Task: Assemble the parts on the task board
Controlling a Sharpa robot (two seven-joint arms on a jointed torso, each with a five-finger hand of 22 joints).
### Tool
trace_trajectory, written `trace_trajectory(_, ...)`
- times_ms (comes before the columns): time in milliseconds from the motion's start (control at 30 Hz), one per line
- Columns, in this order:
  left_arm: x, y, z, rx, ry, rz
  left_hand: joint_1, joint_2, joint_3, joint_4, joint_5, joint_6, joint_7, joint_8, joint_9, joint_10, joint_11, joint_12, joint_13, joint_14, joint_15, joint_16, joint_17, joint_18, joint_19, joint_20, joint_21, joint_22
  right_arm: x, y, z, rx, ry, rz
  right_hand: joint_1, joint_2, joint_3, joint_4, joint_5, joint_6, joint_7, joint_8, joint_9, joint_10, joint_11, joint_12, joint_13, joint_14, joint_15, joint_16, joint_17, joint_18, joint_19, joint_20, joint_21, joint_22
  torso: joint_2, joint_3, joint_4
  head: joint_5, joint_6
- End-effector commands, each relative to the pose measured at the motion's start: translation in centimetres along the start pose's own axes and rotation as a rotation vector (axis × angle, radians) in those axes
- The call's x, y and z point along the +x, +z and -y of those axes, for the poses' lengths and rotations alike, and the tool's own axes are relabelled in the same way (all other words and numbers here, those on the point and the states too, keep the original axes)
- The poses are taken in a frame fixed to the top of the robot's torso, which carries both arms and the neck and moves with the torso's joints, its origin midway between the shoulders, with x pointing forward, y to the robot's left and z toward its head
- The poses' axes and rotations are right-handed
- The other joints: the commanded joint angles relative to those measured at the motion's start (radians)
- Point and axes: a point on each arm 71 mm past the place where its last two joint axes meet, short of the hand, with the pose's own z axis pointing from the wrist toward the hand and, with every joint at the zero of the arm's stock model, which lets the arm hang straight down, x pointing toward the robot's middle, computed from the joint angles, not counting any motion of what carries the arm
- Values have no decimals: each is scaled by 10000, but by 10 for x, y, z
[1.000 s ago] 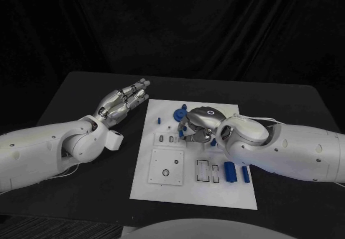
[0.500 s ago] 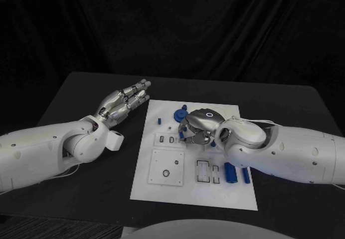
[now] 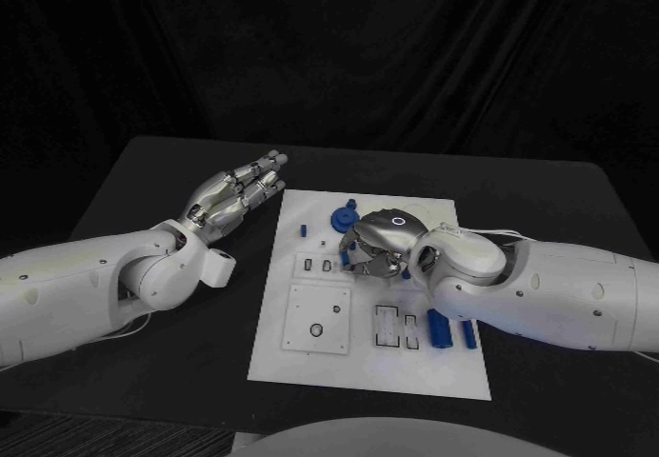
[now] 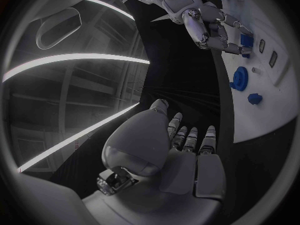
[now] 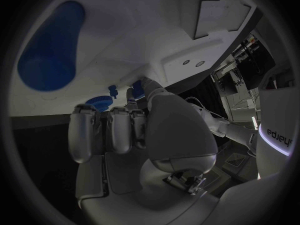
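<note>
1. The right arm (image 3: 549,290) has slid slightly left over the last second, carrying the right hand (image 3: 381,240) further onto the middle of the board (image 3: 323,357). I judge it is setting a held part at the slotted block.
2. The left hand (image 3: 236,197) has not moved; it rests off the board's far-left edge, fingers straight and apart, holding nothing.
3. The right hand's fingers curl down around a small blue part (image 3: 354,249) and grip it.
4. The board is a white plate with recesses. Blue cylinders (image 3: 440,328) lie near right, a blue gear (image 3: 338,219) just left of the hand.
</note>
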Motion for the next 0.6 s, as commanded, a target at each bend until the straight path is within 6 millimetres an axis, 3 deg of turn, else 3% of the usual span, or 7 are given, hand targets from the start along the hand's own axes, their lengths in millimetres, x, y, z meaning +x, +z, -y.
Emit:
trace_trajectory(33,2,0,1,115,-79,-136,69,-42,74,7,54,71,14,58,12,5,81,-13,11,-4,54,-36,-13,185,-17,42,44,7,3,0,0,40,-173,-271,-53,-48,-69,26,-255,-134,19,-114,-30,580,-15,16,1512,620,82,65,70,-44,451,76,-39,2171,2,0,0,-8,-8)
trace_trajectory(500,2,1,0,103,-77,-136,69,-49,87,4,54,61,20,57,11,6,87,-13,11,-4,57,-36,-13,185,-17,41,44,7,4,0,0,47,-183,-323,-73,-77,-101,33,-663,-425,25,-345,-136,535,-5,-43,1444,610,96,67,33,-44,451,92,-39,2171,6,5,1,-18,-43)
trace_trajectory(600,2,1,0,106,-75,-135,69,-49,87,4,54,61,20,57,11,6,87,-13,11,-4,57,-36,-13,185,-17,41,44,7,4,-1,1,53,-172,-280,-65,-84,-118,33,-806,-687,1,-521,-240,488,-20,-129,1351,607,89,71,19,-42,449,89,-43,2170,2,7,-1,-15,-46)
